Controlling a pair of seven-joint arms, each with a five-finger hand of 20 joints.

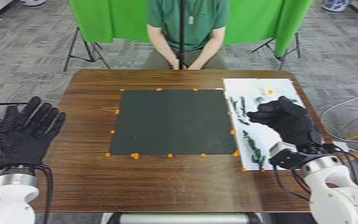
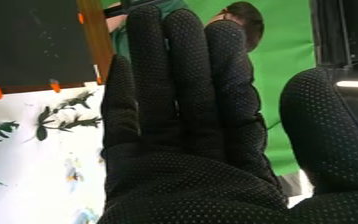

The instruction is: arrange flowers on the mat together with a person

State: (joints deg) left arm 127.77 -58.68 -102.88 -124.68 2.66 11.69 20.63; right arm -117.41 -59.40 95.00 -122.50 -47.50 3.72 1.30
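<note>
In the head view my left hand (image 1: 28, 131) is open, fingers straight, at the table's left edge. My right hand (image 1: 286, 120) is over the white sheet (image 1: 262, 135) on the right. The dark mat (image 1: 173, 122) lies flat in the table's middle, bare, with orange marks around it. Green sprigs (image 1: 254, 150) and a pale flower (image 1: 269, 92) lie on the sheet; my right hand hides part of it. In the right wrist view my right hand (image 2: 189, 165) has straight fingers, thumb apart, holding nothing. Leafy sprigs (image 2: 67, 117) lie on the sheet beyond it.
A person in a green shirt sits across the brown table (image 1: 82, 175), hands low by the far edge, touching none of the flowers. A thin dark pole (image 1: 182, 35) stands before the person. A green cloth (image 1: 109, 20) hangs behind.
</note>
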